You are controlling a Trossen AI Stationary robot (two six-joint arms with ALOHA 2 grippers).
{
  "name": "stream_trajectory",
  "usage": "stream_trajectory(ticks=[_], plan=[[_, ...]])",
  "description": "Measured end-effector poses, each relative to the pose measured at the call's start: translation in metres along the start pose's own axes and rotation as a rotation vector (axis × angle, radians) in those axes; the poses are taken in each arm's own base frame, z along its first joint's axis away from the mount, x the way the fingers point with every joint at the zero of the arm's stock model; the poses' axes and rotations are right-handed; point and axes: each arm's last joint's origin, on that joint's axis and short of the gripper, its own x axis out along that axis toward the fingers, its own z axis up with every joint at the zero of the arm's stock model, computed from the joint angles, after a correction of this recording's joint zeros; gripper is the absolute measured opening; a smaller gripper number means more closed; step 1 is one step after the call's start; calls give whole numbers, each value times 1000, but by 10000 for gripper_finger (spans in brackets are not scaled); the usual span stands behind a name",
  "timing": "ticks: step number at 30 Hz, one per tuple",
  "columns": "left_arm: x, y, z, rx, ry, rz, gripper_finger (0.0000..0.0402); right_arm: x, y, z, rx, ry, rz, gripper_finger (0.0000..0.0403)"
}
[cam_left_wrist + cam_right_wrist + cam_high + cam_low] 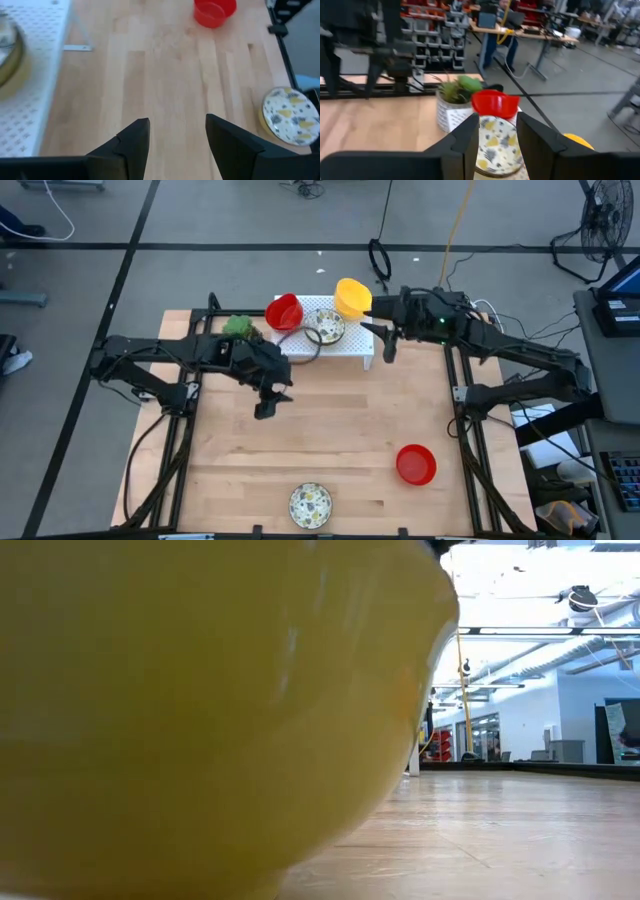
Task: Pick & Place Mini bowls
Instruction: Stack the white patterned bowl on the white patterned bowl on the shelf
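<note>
Three mini bowls sit on the white rack (345,345) at the far middle: a red one (285,312), a yellow one (352,297) and a speckled one (327,328). A second red bowl (416,464) stands on the table at the near right. A second speckled bowl (310,505) stands by the near edge, and its yellow outer wall (200,710) fills most of the low view. My left gripper (268,402) is open and empty over bare table left of centre. My right gripper (372,328) is open and empty at the rack's right end, pointing at the speckled bowl (495,142).
A green plant in a pale pot (238,327) stands at the rack's left end. Black frame posts stand at the table's left and right edges (460,395). Bare wood lies between the rack and the near bowls (165,75).
</note>
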Motion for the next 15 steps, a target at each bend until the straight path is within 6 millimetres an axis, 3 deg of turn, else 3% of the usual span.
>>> stream_trajectory(ticks=[8, 15], plan=[[25, -29, -3, 57, 73, -66, 198, -7, 17, 7, -25, -43, 71, 118], [59, -63, -12, 64, 191, -116, 198, -8, 29, 5, 2, -13, 124, 114]])
